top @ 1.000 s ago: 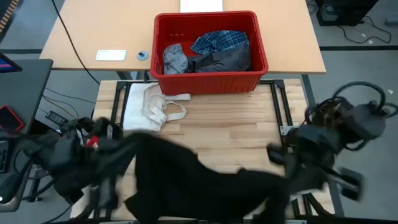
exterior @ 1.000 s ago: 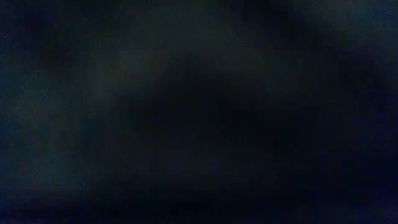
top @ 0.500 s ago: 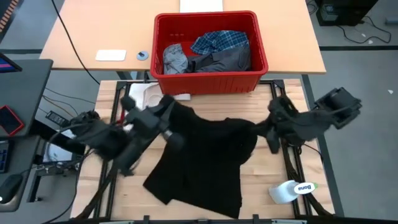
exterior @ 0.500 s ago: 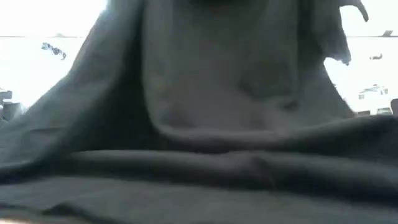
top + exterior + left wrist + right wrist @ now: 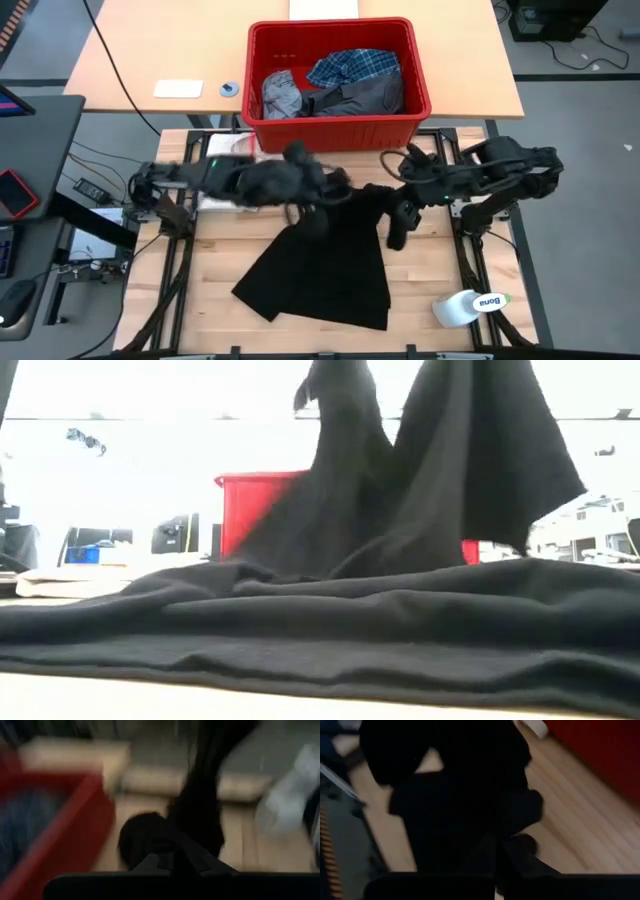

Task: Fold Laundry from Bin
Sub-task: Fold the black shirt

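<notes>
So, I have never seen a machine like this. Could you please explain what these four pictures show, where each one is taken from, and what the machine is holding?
It is a robot with two dark arms at a wooden table. One picture looks straight down from above, one looks level across the table top, and two come from small cameras on the arms' wrists.

Both arms meet near the table's middle. The left gripper and the right gripper are each shut on the upper edge of a black garment, lifting that part while the rest lies spread on the wood.

Behind stands a red bin with more clothes: a plaid shirt and grey garments. A white bottle lies at the table's near right corner.
</notes>
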Available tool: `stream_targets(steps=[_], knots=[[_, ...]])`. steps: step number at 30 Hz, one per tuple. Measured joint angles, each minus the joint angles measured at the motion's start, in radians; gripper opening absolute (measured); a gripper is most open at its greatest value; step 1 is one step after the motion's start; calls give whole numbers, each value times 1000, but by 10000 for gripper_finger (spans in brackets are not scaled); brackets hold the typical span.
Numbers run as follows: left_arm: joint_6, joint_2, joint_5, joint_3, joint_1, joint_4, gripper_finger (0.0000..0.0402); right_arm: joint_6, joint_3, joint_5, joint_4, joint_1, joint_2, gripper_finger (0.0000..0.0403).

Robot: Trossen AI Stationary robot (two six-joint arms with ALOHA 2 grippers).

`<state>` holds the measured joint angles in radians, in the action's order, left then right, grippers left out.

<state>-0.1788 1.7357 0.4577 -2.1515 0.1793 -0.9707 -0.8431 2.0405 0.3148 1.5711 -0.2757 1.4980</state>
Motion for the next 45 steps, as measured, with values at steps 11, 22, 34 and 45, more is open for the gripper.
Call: stream_targets(steps=[11,22,34,45], knots=[[-35,-6,-234,53,-257,-461,8,80,-429,-256,-94,198,-21,16],[195,-8,-409,544,-381,226,8,172,-689,-264,-341,426,-21,20],[-185,-7,-599,854,-442,808,8,284,-879,-256,-641,629,-21,75],[-561,-7,-757,860,-447,1034,9,565,-879,-220,-763,751,-60,179]])
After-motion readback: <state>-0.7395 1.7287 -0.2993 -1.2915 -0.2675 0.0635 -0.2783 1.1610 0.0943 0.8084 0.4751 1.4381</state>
